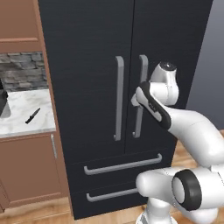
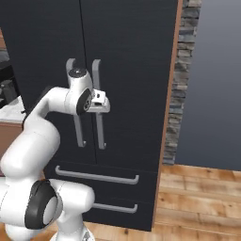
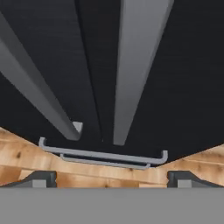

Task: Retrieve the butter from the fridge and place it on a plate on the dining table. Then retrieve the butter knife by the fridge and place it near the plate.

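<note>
You have the fridge [image 1: 100, 65] straight ahead, both black doors closed, so the butter is hidden from you. No brand mark, label or lettering can be read on the doors or anywhere else.

The two long grey bar handles [image 1: 119, 98] stand upright side by side along the seam between the doors, and two horizontal drawer handles [image 1: 123, 165] run across the lower drawers, which are also closed.

Your gripper [image 3: 112, 177] sits close in front of the door handles at about mid-height, looking down along them toward the drawers and the wooden floor [image 2: 202, 193]. Its fingers [image 3: 39, 178] are spread wide apart with nothing between them, and whether it touches a handle cannot be made out.

The butter knife [image 1: 33, 115] lies flat on the marble counter [image 1: 26, 124] to the left of the fridge, well apart from your gripper. Brown cabinets [image 1: 30, 170] sit under that counter, with a grey stone backsplash [image 1: 24, 70] behind it.
</note>
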